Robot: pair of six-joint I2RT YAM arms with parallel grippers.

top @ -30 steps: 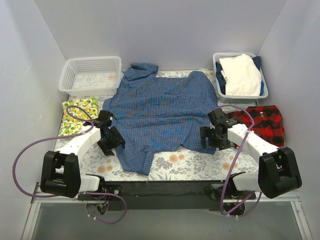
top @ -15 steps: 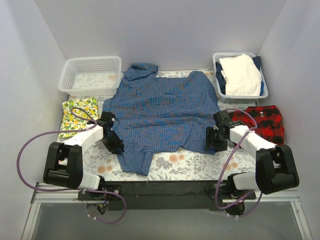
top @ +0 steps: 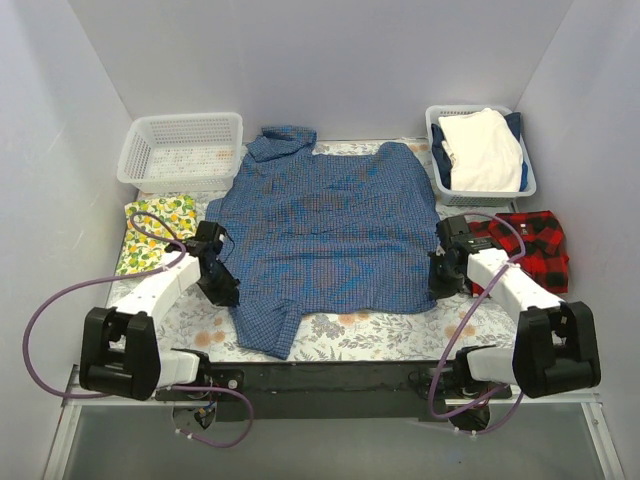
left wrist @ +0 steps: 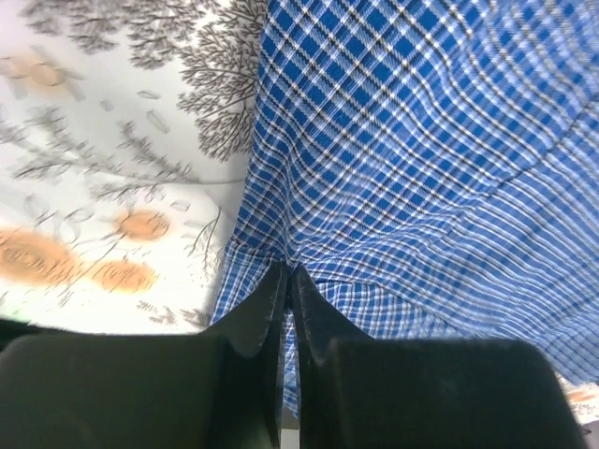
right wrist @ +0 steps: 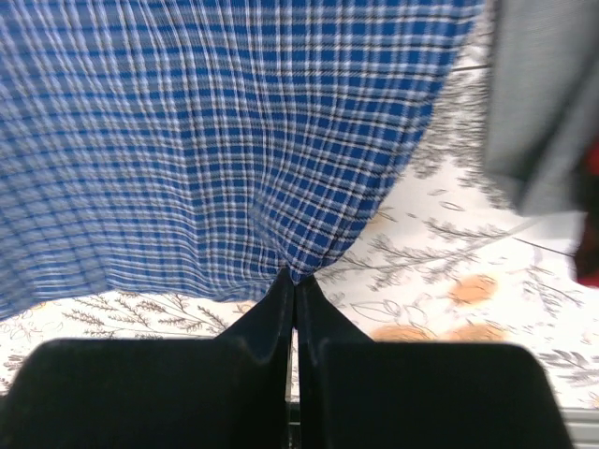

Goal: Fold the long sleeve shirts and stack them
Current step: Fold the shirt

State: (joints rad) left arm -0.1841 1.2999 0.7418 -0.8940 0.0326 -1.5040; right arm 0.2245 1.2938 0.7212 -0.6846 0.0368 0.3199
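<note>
The blue checked shirt (top: 325, 225) lies spread flat on the flowered cloth, collar end at the left. My left gripper (top: 226, 291) is shut on its near-left edge, the checked cloth (left wrist: 393, 159) pinched between the black fingers (left wrist: 257, 318). My right gripper (top: 437, 283) is shut on the shirt's near-right corner; the fabric (right wrist: 234, 140) pulls to a point at the fingers (right wrist: 323, 323). The red-and-black plaid shirt (top: 530, 245) lies crumpled at the right edge, beyond the right arm.
An empty white basket (top: 182, 150) stands at the back left. A basket (top: 480, 150) at the back right holds a white garment and dark cloth. A lemon-print cloth (top: 155, 228) lies folded at the left. Grey walls close in on both sides.
Both grippers went from open to shut on the blue shirt's near edge. The right gripper shifted outward to the right, and the shirt's near edge now lies wider and flatter.
</note>
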